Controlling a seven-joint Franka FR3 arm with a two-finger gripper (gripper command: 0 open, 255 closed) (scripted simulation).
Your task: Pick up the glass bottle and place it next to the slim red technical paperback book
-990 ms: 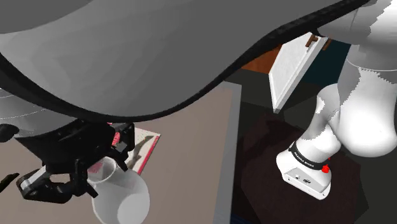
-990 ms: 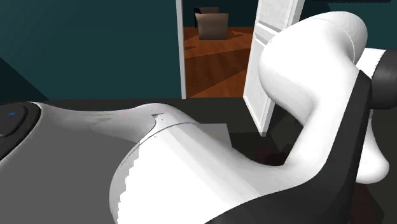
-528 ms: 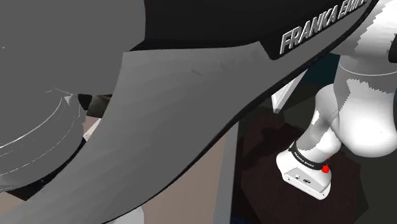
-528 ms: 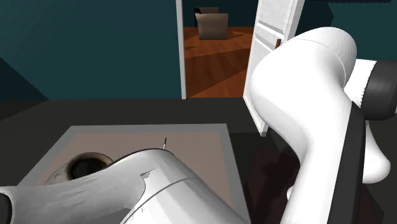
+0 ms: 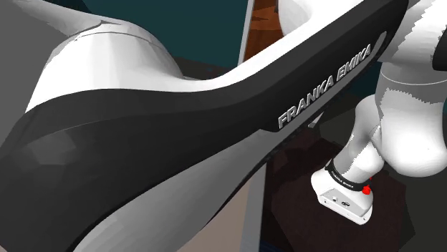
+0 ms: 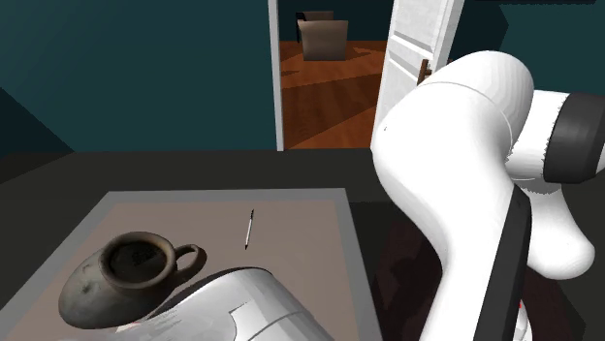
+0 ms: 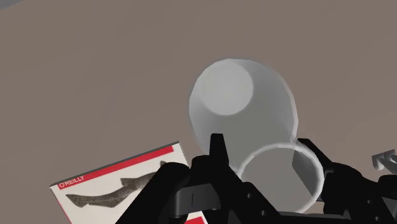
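In the wrist view a pale grey, flask-shaped bottle [image 7: 242,105] sits between my black fingers, its wide round mouth nearest the camera and its body pointing away over the brown table top [image 7: 95,76]. My gripper [image 7: 264,156] is shut on the bottle at its neck, one finger [image 7: 216,153] pressed against each side. Just beside the gripper a slim white book with red stripes and an animal drawing [image 7: 121,188] lies flat on the table. The book's near end is hidden behind the hand.
A dark mug [image 6: 126,276] and a thin pen [image 6: 249,230] rest on the table [image 6: 301,218] in the second exterior view. My arm [image 5: 179,136] blocks most of the shoulder view. An open white door [image 6: 412,58] stands behind, and the arm's base [image 5: 344,190] is at the lower right.
My arm has swung across the shoulder view, covering the gripper, bottle and book seen a second ago. In the second exterior view it has dropped away, uncovering the mug and pen.
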